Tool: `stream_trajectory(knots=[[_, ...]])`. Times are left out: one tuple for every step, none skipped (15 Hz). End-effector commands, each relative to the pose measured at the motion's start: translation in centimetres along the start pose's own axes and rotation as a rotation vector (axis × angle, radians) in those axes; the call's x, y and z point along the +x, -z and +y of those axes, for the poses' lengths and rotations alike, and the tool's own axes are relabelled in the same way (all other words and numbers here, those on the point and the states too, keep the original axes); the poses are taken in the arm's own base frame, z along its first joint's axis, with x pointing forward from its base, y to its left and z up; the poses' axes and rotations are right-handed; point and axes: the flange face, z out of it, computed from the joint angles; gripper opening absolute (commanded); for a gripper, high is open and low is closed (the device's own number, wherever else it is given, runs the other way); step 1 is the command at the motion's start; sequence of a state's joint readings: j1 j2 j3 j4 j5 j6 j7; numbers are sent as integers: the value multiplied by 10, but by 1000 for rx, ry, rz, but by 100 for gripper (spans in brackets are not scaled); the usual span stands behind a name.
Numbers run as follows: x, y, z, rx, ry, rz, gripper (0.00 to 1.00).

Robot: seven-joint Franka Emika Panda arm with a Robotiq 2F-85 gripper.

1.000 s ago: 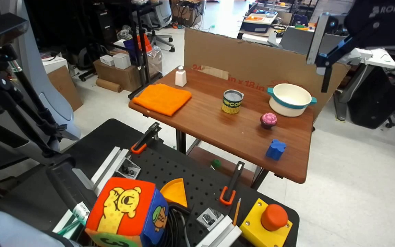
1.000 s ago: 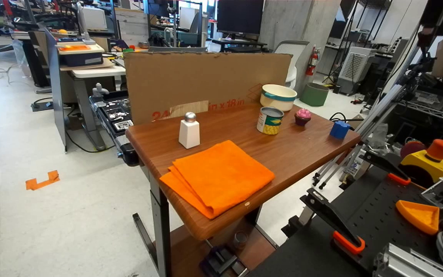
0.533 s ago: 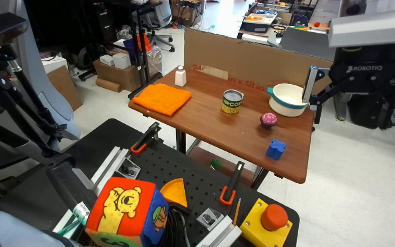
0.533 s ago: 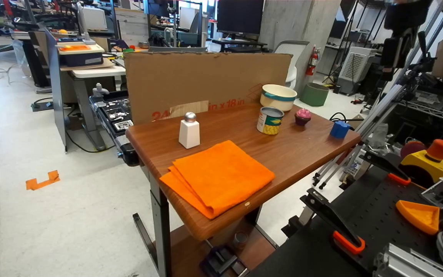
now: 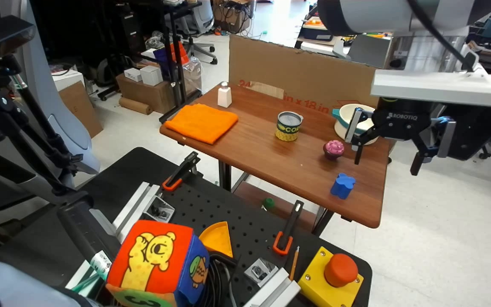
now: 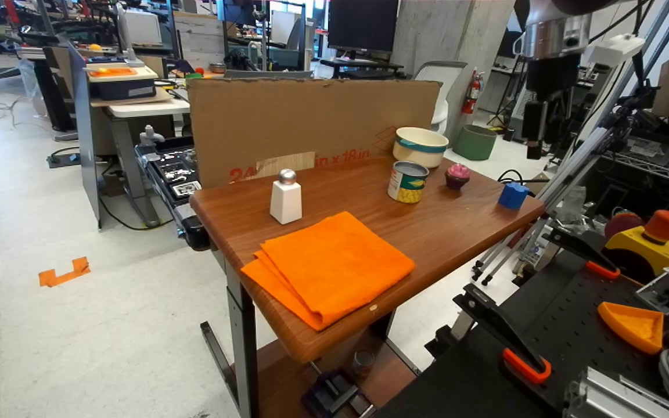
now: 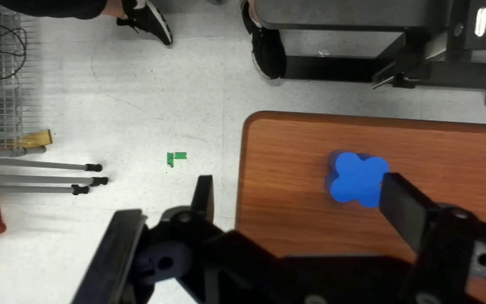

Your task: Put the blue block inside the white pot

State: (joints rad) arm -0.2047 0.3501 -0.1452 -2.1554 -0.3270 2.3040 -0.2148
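In an exterior view, an orange cloth [image 5: 203, 123] and a white shaker [image 5: 224, 97] sit well to the left of the hand [image 5: 386, 162], then a can [image 5: 288, 127] nearer to it, and nearer again a pink cupcake [image 5: 333, 149]. The blue block [image 5: 342, 186] comes next, standing on the brown table [image 5: 262, 145] lower than the hand and to its left, and in the wrist view it shows between the fingers, beside one fingertip; the white pot [image 5: 348, 112] stands behind the hand, partly hidden by it. Farthest right, the hand hangs by the table's edge, fingers spread wide, holding nothing.
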Motion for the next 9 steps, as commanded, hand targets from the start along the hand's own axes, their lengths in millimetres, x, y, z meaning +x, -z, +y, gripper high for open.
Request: stream_trajectory(knots=[[21, -23, -12, 61, 36, -2, 100], [24, -30, -17, 76, 44, -10, 100], [25, -35, -21, 89, 53, -20, 100], [27, -41, -26, 100, 65, -33, 100], [28, -46, -29, 110, 73, -44, 100], [30, -51, -33, 118, 79, -53, 100], [32, -55, -36, 120, 80, -57, 100], [34, -60, -39, 123, 77, -60, 75], [35, -62, -40, 126, 78, -63, 72]])
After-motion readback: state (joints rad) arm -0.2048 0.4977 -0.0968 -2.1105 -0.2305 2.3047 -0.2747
